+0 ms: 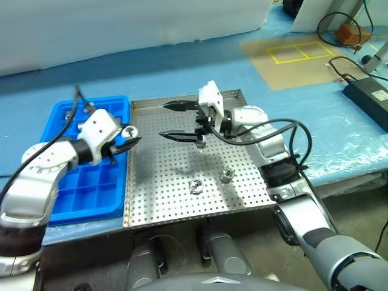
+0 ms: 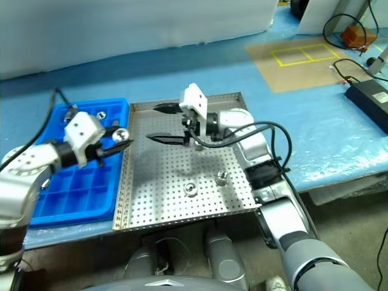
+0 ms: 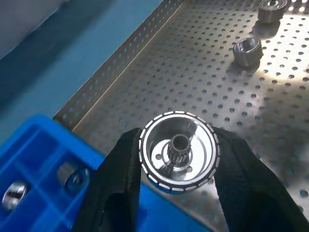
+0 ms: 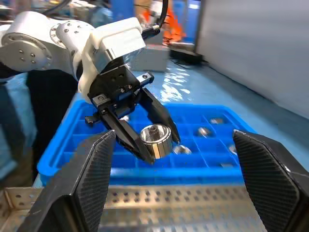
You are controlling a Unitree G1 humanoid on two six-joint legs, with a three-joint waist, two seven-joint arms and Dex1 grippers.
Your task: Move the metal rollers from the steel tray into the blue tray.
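My left gripper (image 1: 130,138) is shut on a shiny metal roller (image 1: 128,131), held above the seam where the blue tray (image 1: 91,194) meets the left rim of the steel tray (image 1: 182,200). In the left wrist view the roller (image 3: 177,151) sits end-on between the black fingers (image 3: 118,183). Three more rollers (image 1: 195,186) (image 1: 225,176) lie on the steel tray's perforated floor. A few rollers (image 4: 205,130) rest in the blue tray's far compartments. My right gripper (image 1: 163,120) hangs open over the steel tray's far part, pointing at the left gripper, with nothing in it.
A black box (image 1: 370,97) with cables lies on the pale blue table covering at the right. A brown sheet with yellow tape (image 1: 297,54) is at the back right. A white panel (image 1: 121,24) runs along the back. The table's front edge is just below both trays.
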